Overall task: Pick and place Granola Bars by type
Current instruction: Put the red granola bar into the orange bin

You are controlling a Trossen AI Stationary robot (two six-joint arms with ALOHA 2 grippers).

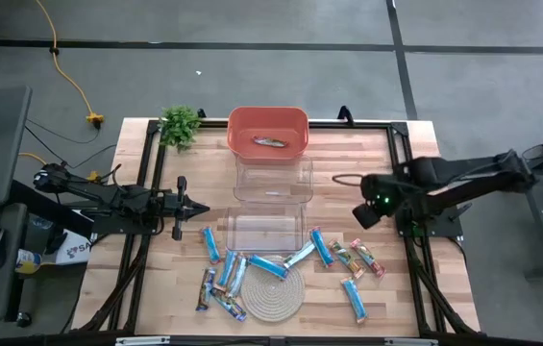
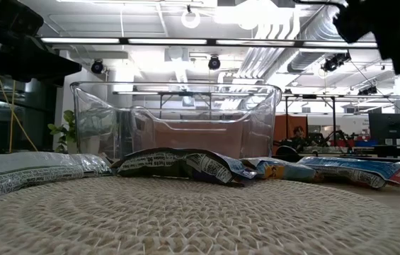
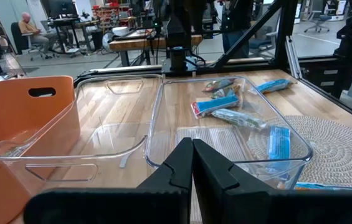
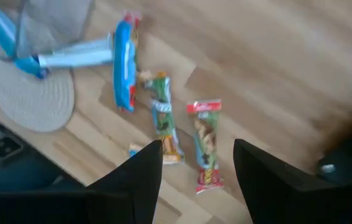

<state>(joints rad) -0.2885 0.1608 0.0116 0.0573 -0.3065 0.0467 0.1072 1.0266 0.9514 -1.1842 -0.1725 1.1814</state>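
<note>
Over the right side of the table hangs the right gripper (image 4: 197, 163), fingers apart and empty, looking down on a red-ended bar (image 4: 205, 144) with a green-wrapped bar (image 4: 163, 124) just beside it. Good line-up: the red one sits between the fingers in the wrist view, so my call is to drop straight down and straddle it across its narrow width, keeping the near finger off the green neighbour so the two don't get dragged together.

Most of the Granola Bars (image 1: 252, 269) lie scattered at the near edge around the woven coaster (image 1: 276, 293), mostly light blue. One bar already rests in the orange bin (image 1: 295, 125) at the far side; the two clear bins (image 1: 273, 182) in the middle look empty. Foil is slippery, so pinch mid-length.

Left gripper (image 1: 197, 209) waits at the left, fingers pressed together, holding nothing.
</note>
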